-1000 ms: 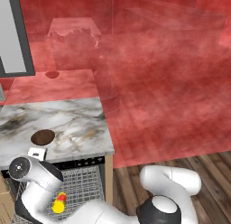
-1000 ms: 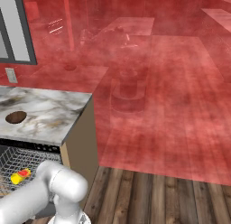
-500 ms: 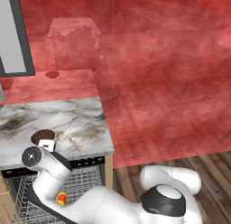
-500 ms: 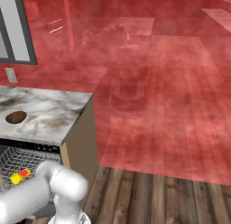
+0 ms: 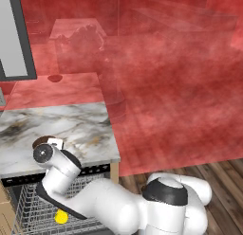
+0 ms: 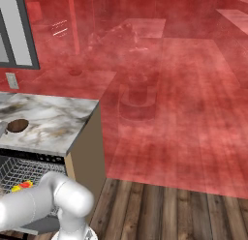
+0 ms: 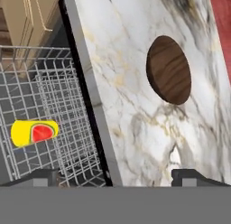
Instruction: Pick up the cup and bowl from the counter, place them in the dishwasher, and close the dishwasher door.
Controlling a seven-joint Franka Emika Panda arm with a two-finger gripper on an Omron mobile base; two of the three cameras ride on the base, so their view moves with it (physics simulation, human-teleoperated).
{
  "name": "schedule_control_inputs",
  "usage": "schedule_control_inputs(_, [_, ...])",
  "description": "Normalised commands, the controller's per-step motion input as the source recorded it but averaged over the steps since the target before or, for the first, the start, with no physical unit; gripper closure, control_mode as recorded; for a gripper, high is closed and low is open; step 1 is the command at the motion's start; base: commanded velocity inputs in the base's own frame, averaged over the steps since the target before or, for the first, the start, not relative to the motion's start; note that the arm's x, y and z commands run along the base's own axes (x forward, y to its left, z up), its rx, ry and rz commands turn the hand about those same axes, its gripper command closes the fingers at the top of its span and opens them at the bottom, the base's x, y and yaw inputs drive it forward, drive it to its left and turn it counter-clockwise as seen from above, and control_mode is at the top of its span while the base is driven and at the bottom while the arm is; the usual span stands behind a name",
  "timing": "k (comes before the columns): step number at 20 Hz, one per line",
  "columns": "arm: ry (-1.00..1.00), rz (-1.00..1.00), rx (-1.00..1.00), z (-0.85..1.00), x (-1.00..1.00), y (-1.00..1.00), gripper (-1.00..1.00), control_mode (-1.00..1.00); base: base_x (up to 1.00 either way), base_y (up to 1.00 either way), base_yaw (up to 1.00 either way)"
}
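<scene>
Yellow tumbler cup [image 7: 34,133] lay inside the silver wire dishwasher rack [image 7: 67,105]; the round dark brown bowl [image 7: 168,70] sat on the marble counter [image 7: 131,110]; the gripper [image 7: 115,177] stood wide, empty.

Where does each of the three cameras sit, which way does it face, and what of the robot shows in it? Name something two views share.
Left base view: behind the arm's left, facing forward and down at the counter; the arm rises lower right.
Right base view: behind its right, same direction; the arm rises lower left.
Hand view: on the hand, looking down along open jaws at the bowl and the cup lying in the dishwasher rack.
Shared: bowl, cup and rack appear in all three.
</scene>
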Motion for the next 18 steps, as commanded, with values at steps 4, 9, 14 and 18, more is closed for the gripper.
schedule_control_inputs(4, [0.0,0.0,-0.01,0.0,0.43,0.05,-1.0,-1.0,0.0,0.0,0.0])
schedule_control_inputs(9, [0.02,0.0,-0.04,-0.02,0.45,0.14,-1.0,-1.0,0.0,0.0,0.0])
schedule_control_inputs(14, [0.03,0.0,-0.05,-0.09,0.4,0.19,-1.0,-1.0,0.0,0.0,0.0])
schedule_control_inputs(18, [0.03,0.0,-0.07,-0.31,0.26,0.38,-1.0,-1.0,0.0,0.0,0.0])
